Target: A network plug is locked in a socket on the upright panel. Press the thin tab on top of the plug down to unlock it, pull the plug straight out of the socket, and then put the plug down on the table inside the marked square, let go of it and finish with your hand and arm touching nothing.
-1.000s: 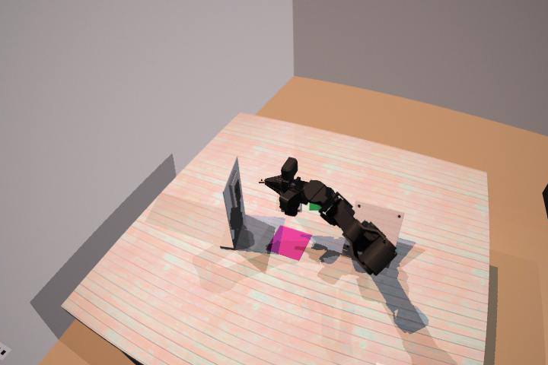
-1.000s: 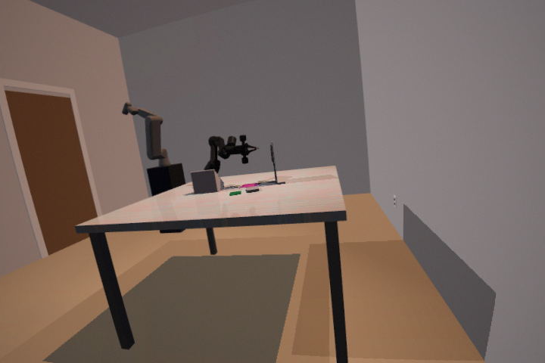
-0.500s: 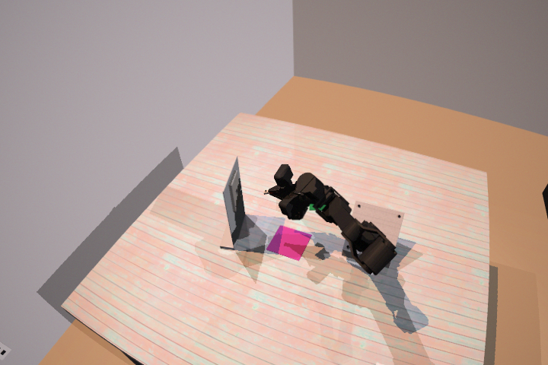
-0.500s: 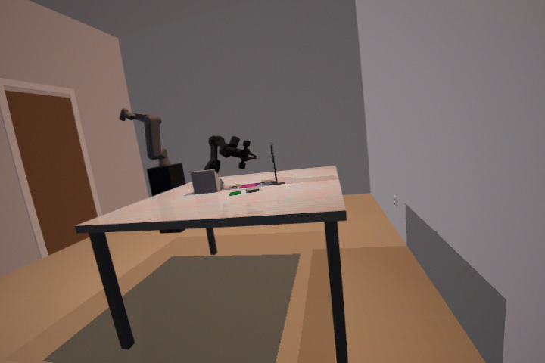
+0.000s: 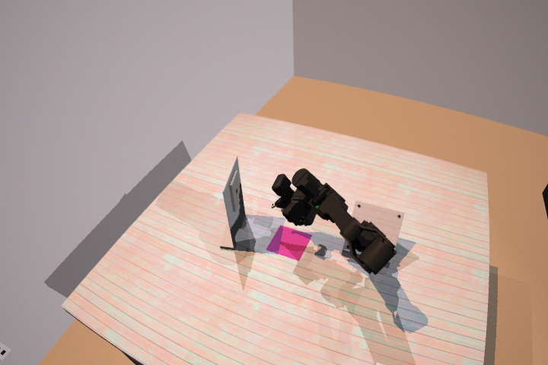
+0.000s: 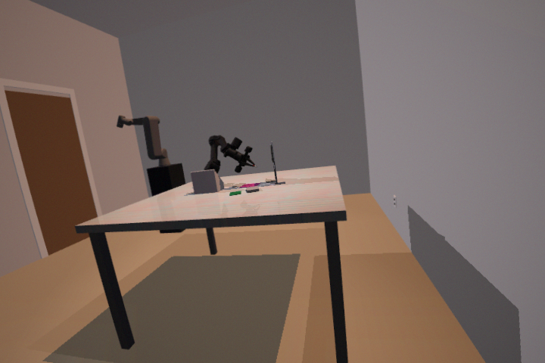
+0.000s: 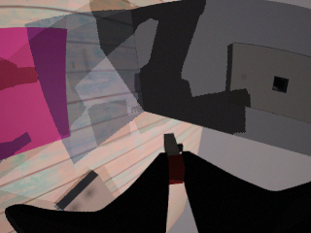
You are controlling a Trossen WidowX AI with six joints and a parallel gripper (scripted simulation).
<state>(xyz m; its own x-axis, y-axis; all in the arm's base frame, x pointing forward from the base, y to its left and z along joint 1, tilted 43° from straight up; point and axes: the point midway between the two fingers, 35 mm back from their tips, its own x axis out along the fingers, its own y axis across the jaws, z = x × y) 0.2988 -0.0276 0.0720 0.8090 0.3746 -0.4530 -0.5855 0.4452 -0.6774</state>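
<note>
Plug [image 7: 174,158] clamped in hand [image 7: 175,175], socket [image 7: 280,83] vacant

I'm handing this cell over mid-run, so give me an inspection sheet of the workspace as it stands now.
Surface: striped table, shadowed around the arm.
Job's things: plug out of the socket, held in the air; upright panel; marked square unoccupied.
Clutter: grey box, small green piece.
Grippers: gripper shut on the plug, between panel and square.
Cables: nothing seen.
Surroundings: second arm on a black stand, brown door.
</note>
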